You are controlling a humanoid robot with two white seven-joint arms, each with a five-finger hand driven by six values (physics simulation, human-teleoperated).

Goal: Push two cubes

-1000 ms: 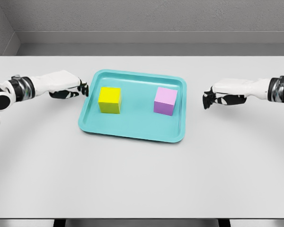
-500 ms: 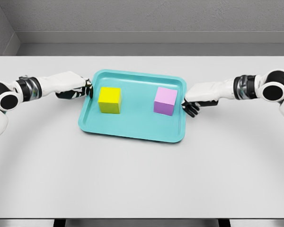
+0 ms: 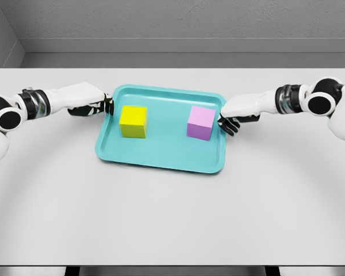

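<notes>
Both hands had crept inward since half a second earlier — the right one slightly up and toward the tray's right rim, the left one nearer its left rim.

On the pale grey table (image 3: 172,213) lay a shallow turquoise plastic tray (image 3: 161,156). Inside it sat a yellow cube (image 3: 133,121) toward the left and a lilac cube (image 3: 200,123) toward the right, well apart.

At the tray's right edge the right hand (image 3: 237,111) had its dark fingers curled, grasping nothing, just beside the lilac cube. Opposite, the left hand (image 3: 87,101) was likewise clenched and empty — fingertips at the left rim, near the yellow cube.
</notes>
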